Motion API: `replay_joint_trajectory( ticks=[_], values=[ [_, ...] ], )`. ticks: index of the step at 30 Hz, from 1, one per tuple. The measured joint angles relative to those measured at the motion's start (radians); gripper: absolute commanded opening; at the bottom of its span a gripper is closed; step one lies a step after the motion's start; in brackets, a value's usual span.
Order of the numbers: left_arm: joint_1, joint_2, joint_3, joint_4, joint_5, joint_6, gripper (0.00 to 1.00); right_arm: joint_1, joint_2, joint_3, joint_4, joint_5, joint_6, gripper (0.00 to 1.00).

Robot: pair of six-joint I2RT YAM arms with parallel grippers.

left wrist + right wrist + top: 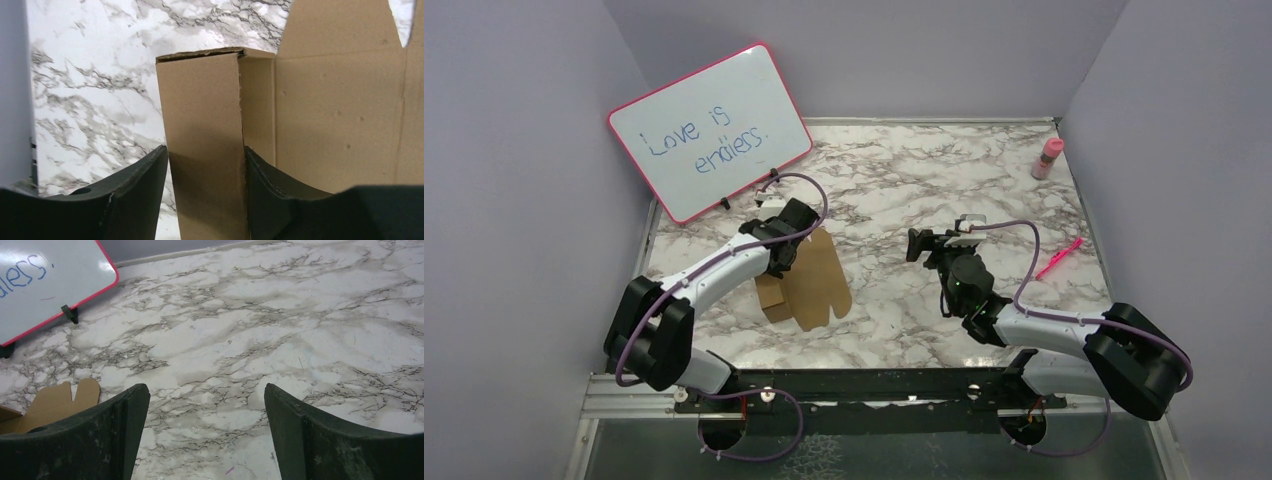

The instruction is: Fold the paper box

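Item, left gripper: fingers closed from both sides onto a raised, doubled-over wall panel of the paper box, with no gap showing at either pad; judged to be holding that wall upright so its crease sets. Item, the paper box: plain brown card, lying on the left half of the table directly under the left wrist. One narrow wall stands, while the broad panel beside it is spread out, with a notched flap at its far edge. The fold is judged early, with most panels not yet raised. No print, brand or label is visible on the card. Item, right gripper: jaws spread wide, holding nothing, hovering above bare marble well apart from the box, probably waiting its turn to steady or fold the other side. Item, whiteboard: pink-framed, propped at the far left, handwritten in blue "Love is endless." Item, pink bottle: far right corner, label too small to read. Item, pink pen-like stick: lying near the right wall, no legible marking.
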Motion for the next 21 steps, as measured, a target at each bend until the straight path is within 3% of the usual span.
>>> replay_joint_trajectory(
  ticks=[11, 21],
  values=[
    [0.085, -0.141, -0.095, 0.14, 0.169, 0.005, 0.53, 0.0, -0.002, 0.0, -0.003, -0.018, 0.0, 0.89],
    [0.173, -0.2, -0.209, 0.385, 0.386, -0.047, 0.52, 0.0, -0.012, 0.028, -0.037, -0.087, -0.002, 0.89]
  ],
)
